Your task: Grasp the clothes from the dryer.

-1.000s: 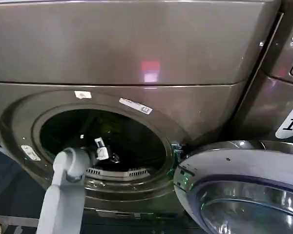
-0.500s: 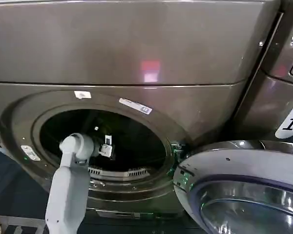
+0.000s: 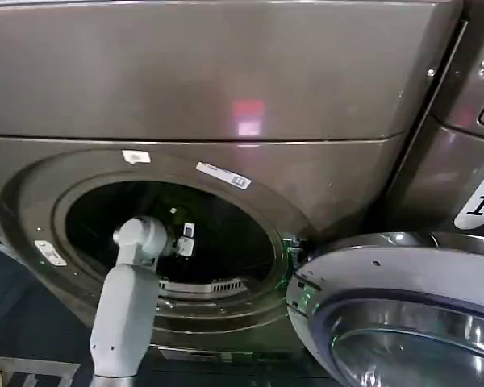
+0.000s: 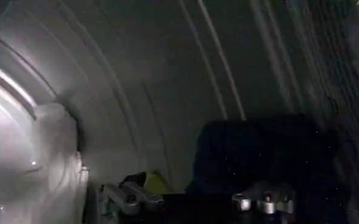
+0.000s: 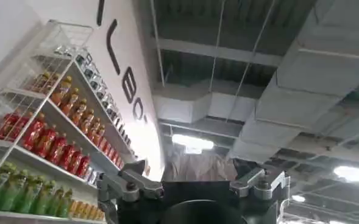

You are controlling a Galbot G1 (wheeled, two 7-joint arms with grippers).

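Reaching through the round port of the dryer (image 3: 226, 89), our left hand (image 4: 194, 204) sat inside the dark drum with its fingers (image 4: 121, 198) spread apart, grasping nothing. The clothes (image 4: 156, 181) showed as a yellow-green scrap low in the drum, just beside one finger. Our right hand (image 5: 194, 189) pointed toward the ceiling, released, well away from the machine.

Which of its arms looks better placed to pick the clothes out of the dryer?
Probably the left. The left gripper is open and already inside the dryer drum, with the lime clothes close by its fingers. The right gripper points up at a ceiling and shelves, away from the dryer.
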